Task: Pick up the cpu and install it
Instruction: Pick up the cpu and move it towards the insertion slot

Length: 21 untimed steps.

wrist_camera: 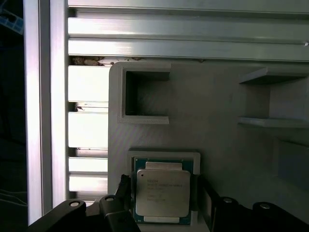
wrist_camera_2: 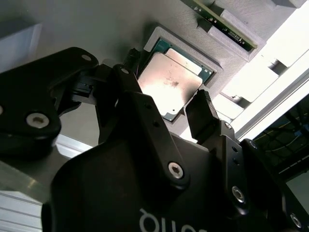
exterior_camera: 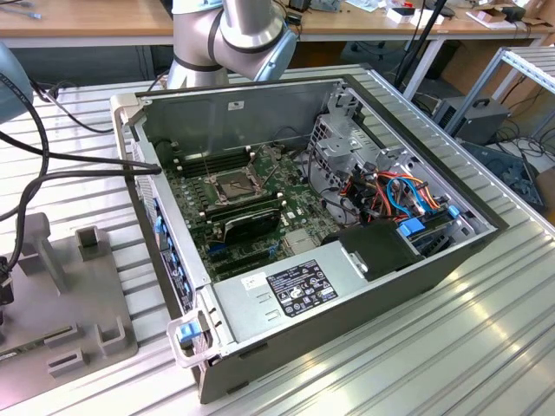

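CPU [wrist_camera: 161, 193] lay flat, its dull silver lid up and a green rim showing around it, in a shallow square pocket of a grey holder [wrist_camera: 217, 121]. The pincer [wrist_camera: 163, 191] was released and hung low over it, with one dark finger [wrist_camera_2: 203, 113] on each side of the chip and the chip in the gap between them. Whether either finger touched the chip's edge could not be told. In the second wrist view the lid showed a few faint smudges.

The holder also carried an open-sided square pocket [wrist_camera: 145, 94] farther from the pincer and some raised ledges [wrist_camera: 270, 77]. A narrow green circuit strip [wrist_camera_2: 219, 19] sat in a slot of the holder just past the chip's pocket. The holder rested on the ribbed aluminium table [wrist_camera: 193, 48].

In the exterior view the holder sat at the exterior view's left, beside an open computer case [exterior_camera: 260, 321] on the same table. Inside the case lay a green board [exterior_camera: 290, 221] with a dark, metal-framed square socket [exterior_camera: 236, 184] near its middle, well apart from the holder. The arm's grey base [exterior_camera: 234, 26] stood beyond the far side of the case.
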Each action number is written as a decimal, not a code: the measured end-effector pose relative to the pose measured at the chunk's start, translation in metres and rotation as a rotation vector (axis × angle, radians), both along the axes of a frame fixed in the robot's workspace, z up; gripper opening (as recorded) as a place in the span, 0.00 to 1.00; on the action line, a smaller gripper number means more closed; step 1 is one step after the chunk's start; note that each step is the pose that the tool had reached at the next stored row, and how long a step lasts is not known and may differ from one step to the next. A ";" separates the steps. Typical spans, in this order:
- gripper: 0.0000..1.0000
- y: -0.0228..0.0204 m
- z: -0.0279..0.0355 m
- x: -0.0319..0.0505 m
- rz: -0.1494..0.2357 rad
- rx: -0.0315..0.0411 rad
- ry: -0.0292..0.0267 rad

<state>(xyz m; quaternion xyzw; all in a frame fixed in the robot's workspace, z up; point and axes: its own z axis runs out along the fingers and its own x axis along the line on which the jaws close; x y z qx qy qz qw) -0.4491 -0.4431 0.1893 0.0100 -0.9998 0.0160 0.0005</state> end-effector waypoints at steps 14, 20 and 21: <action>0.66 0.0002 -0.0025 -0.0009 -0.002 0.0001 -0.0006; 0.66 0.0003 -0.0014 -0.0014 -0.002 0.0000 -0.0007; 0.66 0.0003 -0.0006 -0.0014 -0.001 0.0000 -0.0006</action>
